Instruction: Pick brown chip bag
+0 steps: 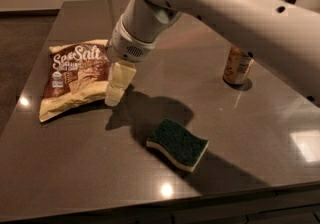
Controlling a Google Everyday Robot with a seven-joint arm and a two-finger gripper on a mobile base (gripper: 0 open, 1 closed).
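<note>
The brown chip bag (74, 79) lies flat on the dark table (65, 168) at the left, its white "Sea Salt" lettering facing up. My gripper (116, 93) hangs from the white arm at the bag's right edge, its cream fingers pointing down just above the table and overlapping the bag's right side. It holds nothing that I can see.
A green-topped sponge (178, 144) lies in the front middle of the table. An orange soda can (237, 66) stands at the right, partly behind the arm. The table's front edge runs near the bottom of the view.
</note>
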